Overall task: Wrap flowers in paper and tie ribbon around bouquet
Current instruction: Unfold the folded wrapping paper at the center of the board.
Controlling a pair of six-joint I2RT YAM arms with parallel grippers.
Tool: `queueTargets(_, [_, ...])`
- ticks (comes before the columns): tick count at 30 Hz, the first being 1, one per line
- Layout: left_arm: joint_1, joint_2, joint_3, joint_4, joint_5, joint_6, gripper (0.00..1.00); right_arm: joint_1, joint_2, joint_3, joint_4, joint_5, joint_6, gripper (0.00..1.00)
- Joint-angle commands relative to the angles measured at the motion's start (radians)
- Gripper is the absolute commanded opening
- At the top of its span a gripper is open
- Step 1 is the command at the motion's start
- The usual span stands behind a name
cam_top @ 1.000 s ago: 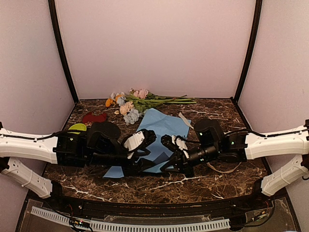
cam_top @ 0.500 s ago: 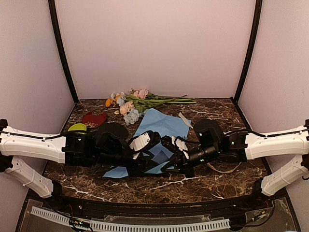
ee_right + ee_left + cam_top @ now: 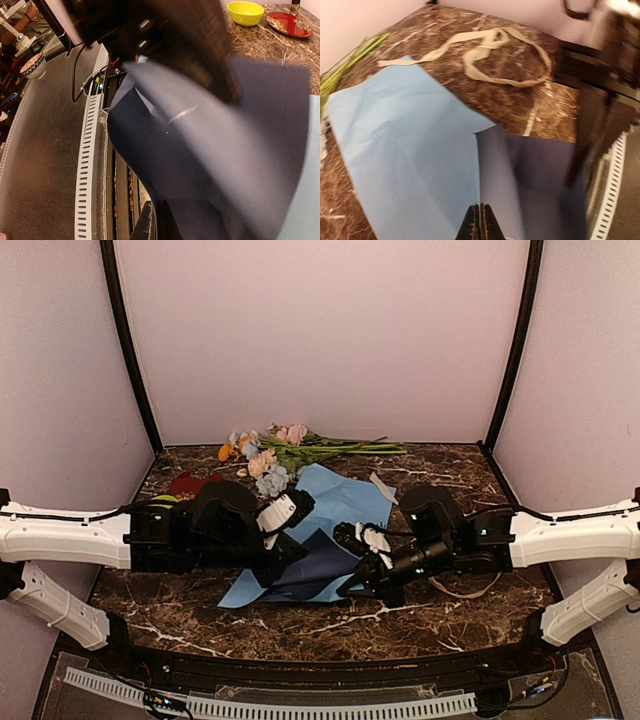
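Observation:
The paper (image 3: 343,495) lies mid-table, light blue face up, with its near part turned over to show navy (image 3: 312,568). My left gripper (image 3: 287,558) is shut on the paper; in the left wrist view its jaws (image 3: 481,223) pinch the edge where light blue (image 3: 405,150) meets navy (image 3: 535,175). My right gripper (image 3: 356,586) is shut on the navy flap's near right part (image 3: 215,165), which drapes over its fingers (image 3: 150,222). The flowers (image 3: 272,454) lie at the back, clear of the paper. The ribbon (image 3: 505,60) lies looped to the paper's right.
A yellow bowl (image 3: 246,12) and a red plate (image 3: 290,22) sit at the table's left, partly hidden behind my left arm in the top view. A white slotted strip (image 3: 270,706) runs along the table's near edge.
My left gripper has closed on the paper's edge. The navy flap between the two grippers now spreads wider and flatter than a second ago. The right arm barely moved.

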Motion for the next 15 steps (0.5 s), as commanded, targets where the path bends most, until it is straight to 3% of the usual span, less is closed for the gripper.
queueTargets(1, [0.084,-0.116,-0.005,-0.035,-0.284,-0.058,0.0,0.009,-0.031,0.055,-0.087,-0.013,-0.013,0.0])
queueTargets(8, [0.14,-0.359,-0.113,0.041,-0.504,-0.088,0.0,0.038,-0.037,0.09,-0.202,-0.052,-0.014,0.0])
queueTargets(15, [0.142,-0.558,-0.279,-0.026,-0.723,-0.32,0.0,0.122,0.073,0.146,-0.306,-0.119,-0.017,0.0])
